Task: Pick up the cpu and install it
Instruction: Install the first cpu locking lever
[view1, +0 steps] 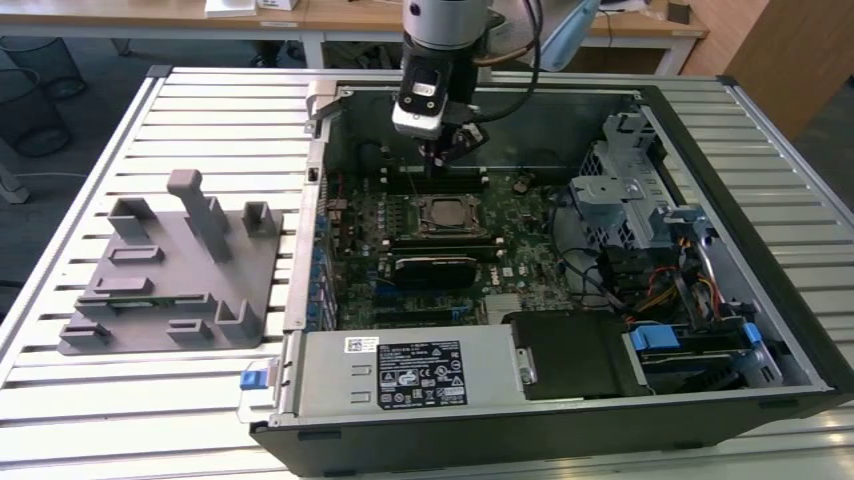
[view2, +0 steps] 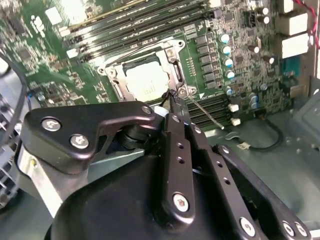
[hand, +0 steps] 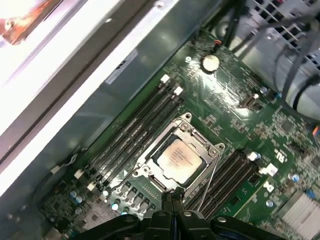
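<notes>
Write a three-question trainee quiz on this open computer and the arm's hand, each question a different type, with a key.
1. True or false: the cpu already sits in its socket on the motherboard.
2. Multiple choice: the hand is closest to A) the grey fixture, B) the socket, C) the power supply.
3. Fill in: in both wrist views the fingertips look pressed ____.

Key: 1 true; 2 B; 3 together.

Cpu (hand: 179, 159) seated in its metal-framed socket (hand: 150, 176) on the green motherboard (hand: 240, 125), closed gripper (hand: 171, 200) just beside.
</notes>
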